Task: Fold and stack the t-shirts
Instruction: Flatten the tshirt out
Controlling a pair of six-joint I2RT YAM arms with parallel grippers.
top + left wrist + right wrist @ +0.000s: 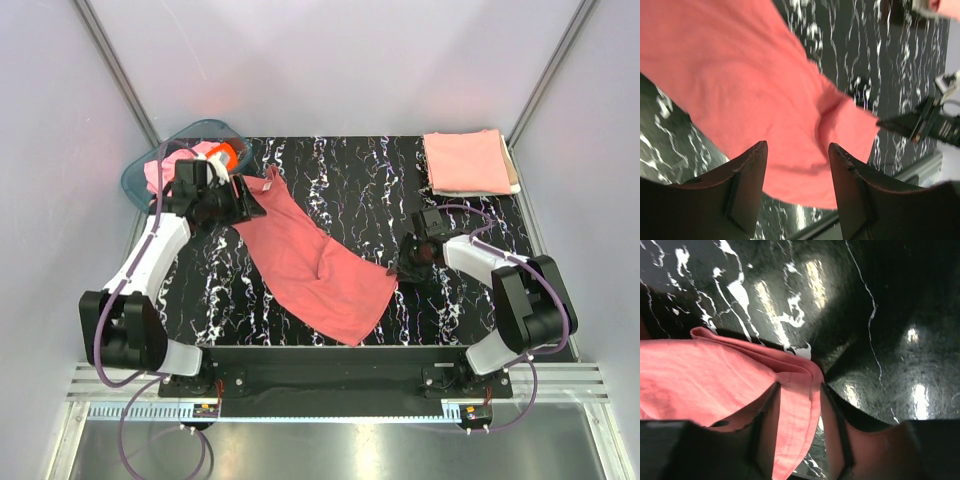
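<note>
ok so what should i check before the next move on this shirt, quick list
1. Salmon-red cloth t-shirt stretched between both arms on the black marbled table: ok.
2. Right gripper straddles the shirt's edge, cloth between its fingers: ok.
3. Right pinch firm: cannot tell.
4. Left gripper holding the far corner: cannot tell.
5. Shirt lying flat: not ok, a crease runs mid-cloth.
6. Folded pink stack at the far right, clear of both arms: ok.

No text can be read (labels or numbers neither) anywhere.
</note>
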